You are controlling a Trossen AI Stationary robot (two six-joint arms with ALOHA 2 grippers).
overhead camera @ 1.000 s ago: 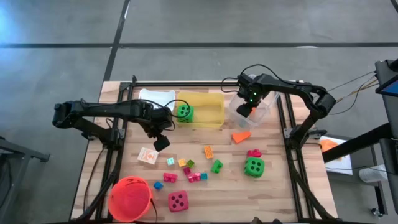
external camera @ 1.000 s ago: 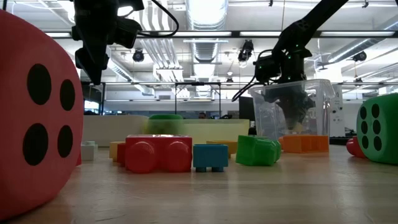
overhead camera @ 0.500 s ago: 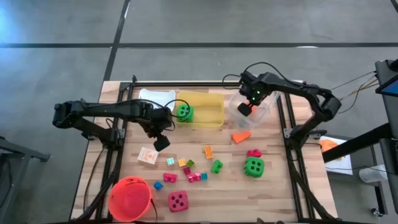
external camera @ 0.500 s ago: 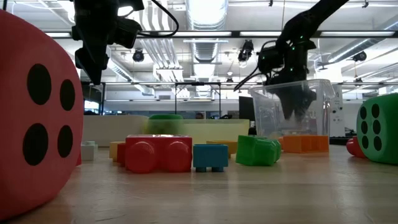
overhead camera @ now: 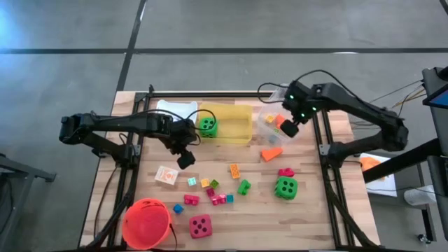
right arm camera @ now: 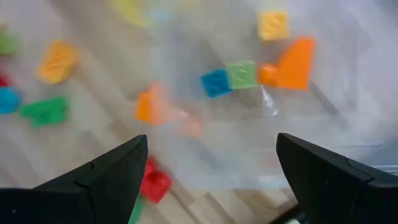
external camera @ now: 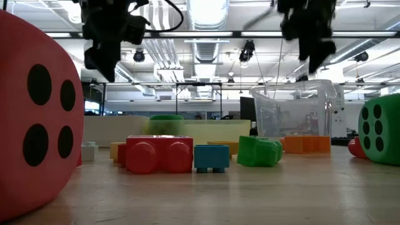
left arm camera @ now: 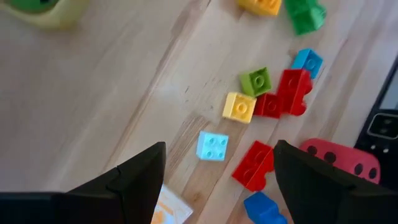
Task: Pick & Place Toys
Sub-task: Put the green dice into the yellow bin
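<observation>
A pale wooden-plank table (overhead camera: pixel 308 210) carried a white bin (overhead camera: pixel 171 110), a yellow plastic bin (overhead camera: pixel 234 122) and a clear plastic bin (overhead camera: pixel 269 124) along its far edge. An orange-red bucket (overhead camera: pixel 147 222) stood at the near left corner. Between lay an orange wedge (overhead camera: pixel 271 152), a white picture card (overhead camera: pixel 166 175), small bright plastic blocks (overhead camera: pixel 210 192), a green black-dotted die (overhead camera: pixel 285 187) and a pink-red die (overhead camera: pixel 200 225).
</observation>
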